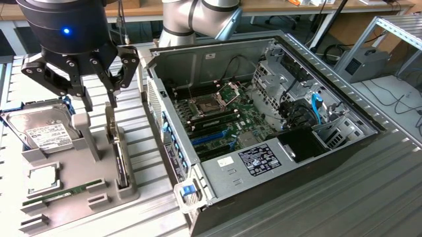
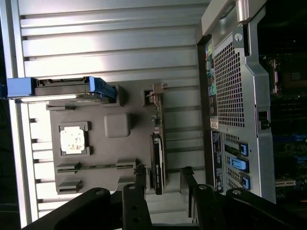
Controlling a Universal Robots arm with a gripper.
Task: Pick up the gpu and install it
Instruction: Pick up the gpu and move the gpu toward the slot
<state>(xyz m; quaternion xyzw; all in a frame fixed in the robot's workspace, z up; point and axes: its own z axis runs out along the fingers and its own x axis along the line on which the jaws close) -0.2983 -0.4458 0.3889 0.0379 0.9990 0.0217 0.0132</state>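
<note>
Entry, pickup step: I am hovering my gripper (image 1: 100,101), fingers apart, above the gpu (image 2: 157,153) (standing on edge); grasping calls for straddling it squarely.

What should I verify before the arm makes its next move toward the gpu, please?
1. Claw open: ok, the fingers stand apart.
2. gpu standing on edge in its slot of the grey holder: ok.
3. Claw lined up with the gpu: ok, in the wrist view a finger shows on each side of the card.
4. gpu gripped: not ok, the claw hangs above the card with nothing in it.
5. Computer case open, with the motherboard exposed: ok.
6. Card slot on the motherboard free of cables: cannot tell.
</note>
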